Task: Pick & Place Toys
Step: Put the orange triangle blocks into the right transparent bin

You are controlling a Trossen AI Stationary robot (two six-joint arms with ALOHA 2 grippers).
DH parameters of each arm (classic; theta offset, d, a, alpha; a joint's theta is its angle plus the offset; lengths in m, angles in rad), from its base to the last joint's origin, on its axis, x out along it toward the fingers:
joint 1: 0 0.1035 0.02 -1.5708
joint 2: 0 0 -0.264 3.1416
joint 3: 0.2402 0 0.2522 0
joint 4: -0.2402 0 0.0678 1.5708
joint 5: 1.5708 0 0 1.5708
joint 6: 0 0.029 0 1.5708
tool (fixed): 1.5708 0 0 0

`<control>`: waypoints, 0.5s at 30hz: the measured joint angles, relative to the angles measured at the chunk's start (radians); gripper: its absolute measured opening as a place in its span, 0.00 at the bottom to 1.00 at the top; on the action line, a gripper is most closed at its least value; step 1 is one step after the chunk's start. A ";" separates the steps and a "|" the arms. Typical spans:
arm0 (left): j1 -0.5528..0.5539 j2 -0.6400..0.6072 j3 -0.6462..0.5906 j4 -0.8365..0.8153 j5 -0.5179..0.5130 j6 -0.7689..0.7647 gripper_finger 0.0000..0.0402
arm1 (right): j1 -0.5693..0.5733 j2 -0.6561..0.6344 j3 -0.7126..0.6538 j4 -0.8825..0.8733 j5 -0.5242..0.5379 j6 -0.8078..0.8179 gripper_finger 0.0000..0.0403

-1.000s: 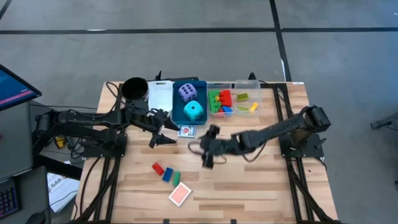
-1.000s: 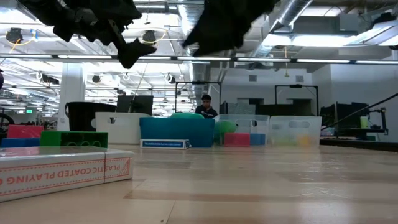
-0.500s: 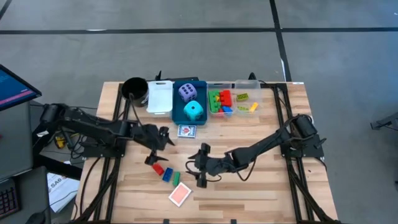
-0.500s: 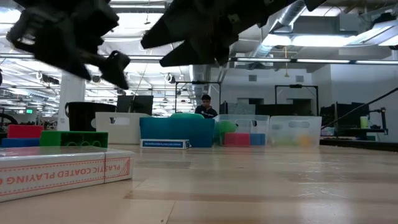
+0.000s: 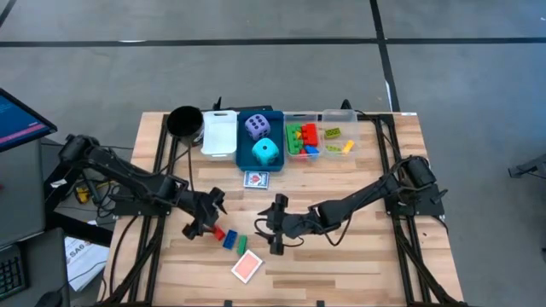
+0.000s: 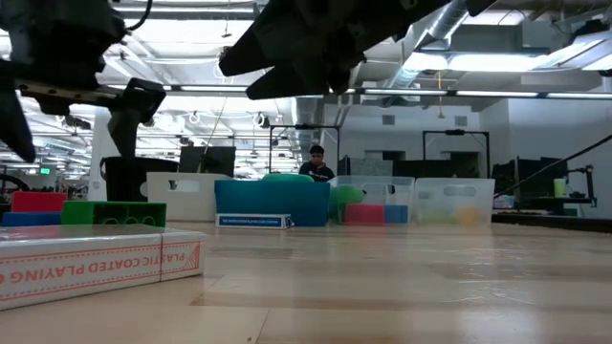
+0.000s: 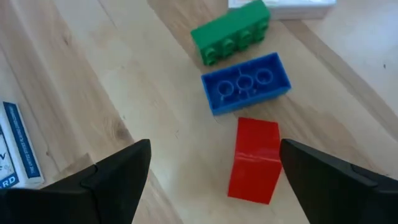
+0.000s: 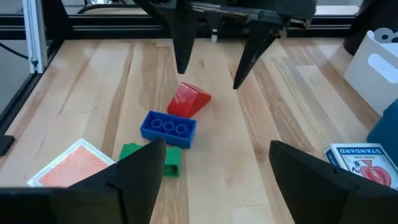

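The card box (image 6: 96,258) reads "PLASTIC COATED PLAYING"; both hands, left (image 5: 205,220) and right (image 5: 275,225), gape empty.

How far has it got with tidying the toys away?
Partly done: two dice sit in the blue bin and several bricks in the clear bin. Now the open left gripper hovers over the red brick; the right gripper waits open nearby. The blue brick, green brick and two card packs remain.
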 joint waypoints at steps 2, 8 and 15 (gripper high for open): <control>-0.009 0.000 0.000 -0.005 -0.006 0.010 0.86 | 0.000 0.000 0.000 0.001 0.000 0.000 0.70; -0.010 0.043 -0.003 0.013 -0.014 0.012 0.86 | -0.004 0.000 0.000 0.001 0.000 0.000 0.70; -0.014 0.133 -0.012 0.032 0.001 0.009 0.86 | -0.006 0.000 0.000 0.003 0.000 0.000 0.70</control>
